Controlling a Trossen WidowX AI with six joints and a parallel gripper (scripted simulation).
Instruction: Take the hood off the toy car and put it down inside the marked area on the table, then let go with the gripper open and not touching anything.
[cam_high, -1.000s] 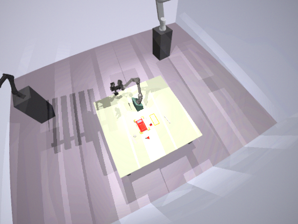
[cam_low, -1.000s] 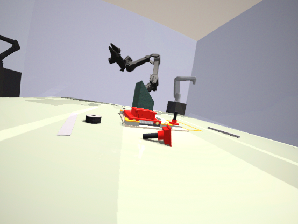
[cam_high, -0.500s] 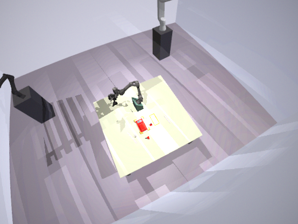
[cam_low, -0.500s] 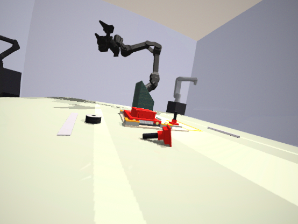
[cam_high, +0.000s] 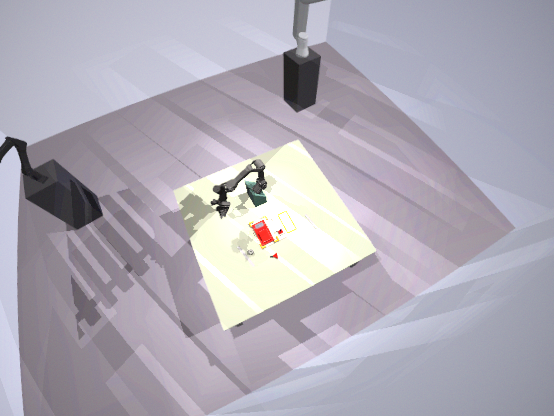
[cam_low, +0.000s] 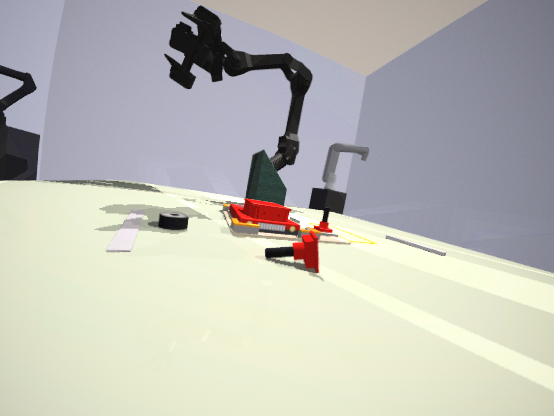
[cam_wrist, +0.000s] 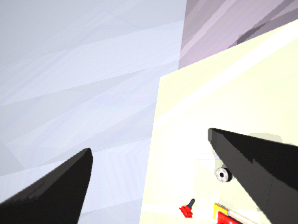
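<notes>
Gripper, black with two tapered fingers (cam_high: 223, 212) (cam_low: 174, 34), is seen wide open with nothing held, raised well above pale yellow square table (cam_high: 305, 267) (cam_low: 260, 340) (cam_wrist: 182, 115). In top view, it is placed at 10 o'clock from red toy car with yellow and grey corners (cam_high: 263, 233) (cam_low: 267, 215) (cam_wrist: 231, 219). Flat red hood (cam_high: 265, 238) appears seated on car's front end; exact seating can't be told. Marked area, thin yellow rectangular outline (cam_high: 282, 224) (cam_low: 357, 238), is located at 2 o'clock from car, apart from hood. Red-based black peg (cam_high: 280, 231) (cam_low: 325, 226) is stood upright at 3 o'clock, between car and outline. Second red-and-black peg (cam_high: 274, 256) (cam_low: 306, 252) (cam_wrist: 187, 209) is tipped on its side at 5 o'clock. Black round wheel (cam_high: 250, 252) (cam_low: 173, 220) (cam_wrist: 223, 174) is laid flat at 7 o'clock. Dark green wedge block (cam_high: 257, 195) (cam_low: 266, 182) is set at 12 o'clock, near arm's base.
</notes>
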